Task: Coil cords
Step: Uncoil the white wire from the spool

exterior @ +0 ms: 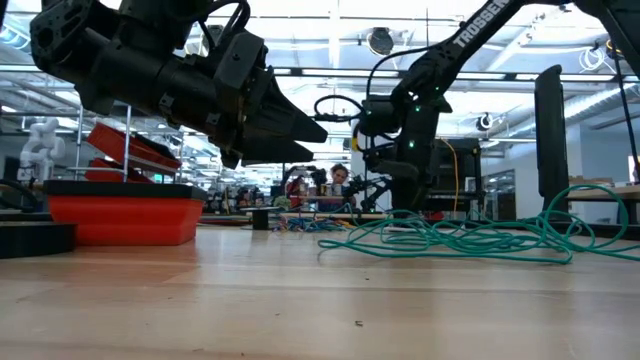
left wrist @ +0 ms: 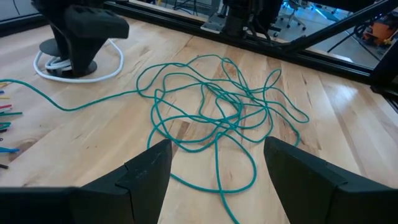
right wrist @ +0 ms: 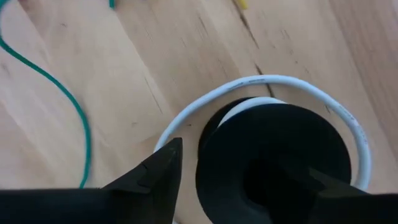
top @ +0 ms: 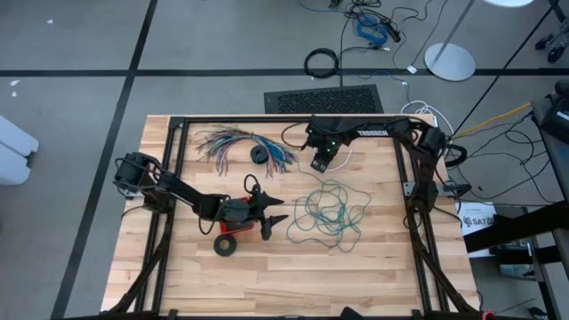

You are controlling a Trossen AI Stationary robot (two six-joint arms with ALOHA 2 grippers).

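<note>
A loose tangle of teal wire (top: 327, 213) (left wrist: 211, 115) lies on the wooden table, right of centre. My left gripper (top: 283, 211) (left wrist: 217, 155) hangs open just left of it, near level and pointing at it, with nothing between its fingers. Farther back a white cord (right wrist: 298, 84) (left wrist: 115, 62) lies in a ring around a black round piece (right wrist: 273, 143). My right gripper (top: 320, 164) (right wrist: 249, 162) points down over that piece, open, with one finger beside it and the other over it. My right gripper comes from above at the black round piece. One finger (right wrist: 155, 171) stands apart from it, with a strip of table showing between. The other finger is dark against the dark piece, and I cannot tell whether it touches.
A fanned bundle of many-coloured wires (top: 238, 142) and a small black round thing (top: 259, 154) lie at the far left. A black ring (top: 225, 245) lies under my left arm. Black frame rails (top: 169, 160) border the table. Bare wood (top: 293, 284) stretches along the near edge.
</note>
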